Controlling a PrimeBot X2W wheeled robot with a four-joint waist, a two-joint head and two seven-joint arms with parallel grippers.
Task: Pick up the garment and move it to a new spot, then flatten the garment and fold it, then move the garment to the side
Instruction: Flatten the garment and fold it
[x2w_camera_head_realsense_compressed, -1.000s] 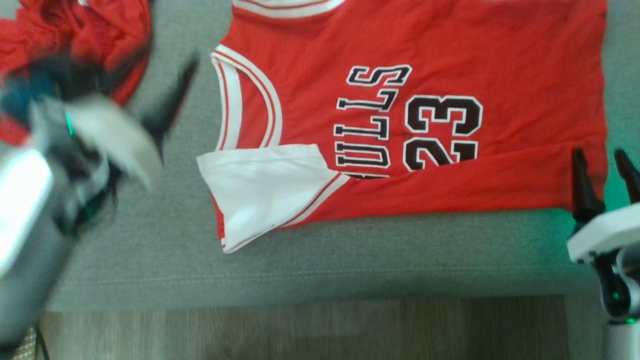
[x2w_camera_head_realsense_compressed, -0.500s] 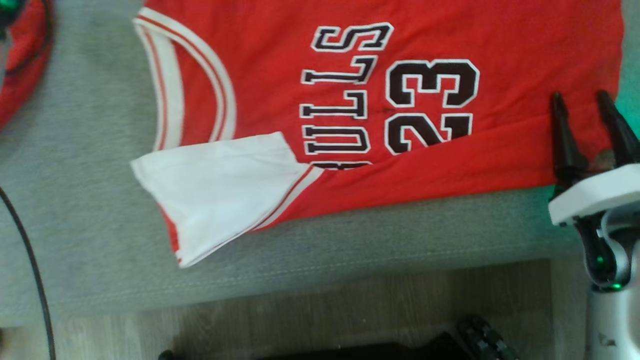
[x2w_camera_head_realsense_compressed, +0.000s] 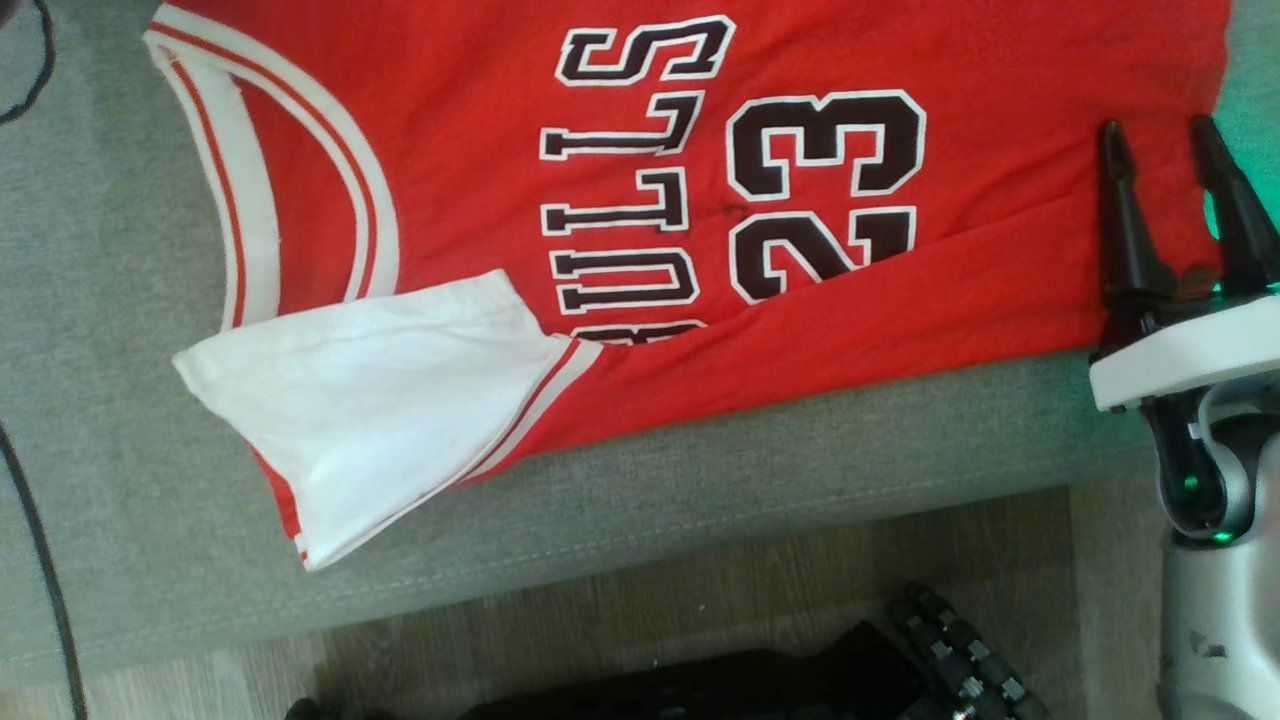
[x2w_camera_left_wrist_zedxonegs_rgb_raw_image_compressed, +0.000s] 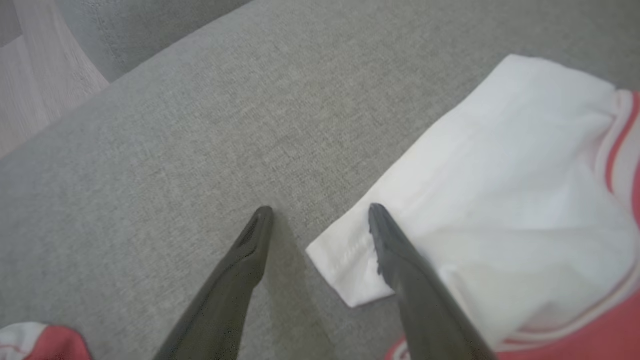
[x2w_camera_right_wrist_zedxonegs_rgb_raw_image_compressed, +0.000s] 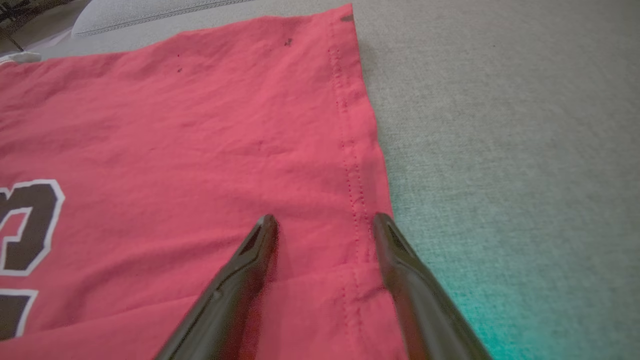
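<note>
Grey fabric couch (x2w_camera_head_realsense_compressed: 700, 480) w/ red jersey (x2w_camera_head_realsense_compressed: 1000, 80), wood floor (x2w_camera_head_realsense_compressed: 600, 620) beyond edge. L end effector (x2w_camera_left_wrist_zedxonegs_rgb_raw_image_compressed: 319, 210), R end effector (x2w_camera_right_wrist_zedxonegs_rgb_raw_image_compressed: 324, 216): spread, empty.

likely a home living room: grey upholstered sofa (x2w_camera_head_realsense_compressed: 800, 450) above wood-plank floor (x2w_camera_head_realsense_compressed: 620, 615).

Matt cloth jersey (x2w_camera_head_realsense_compressed: 1000, 60) on coarse grey woven upholstery (x2w_camera_head_realsense_compressed: 700, 490); floor (x2w_camera_head_realsense_compressed: 650, 620) seemingly wood.

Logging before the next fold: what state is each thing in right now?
Jersey: spread flat on the cushion, near edge folded over.
Flap: turned over, white inside showing.
Left gripper: open, straddling another garment's corner, holding nothing.
Right gripper: open, over the hem, holding nothing.
</note>
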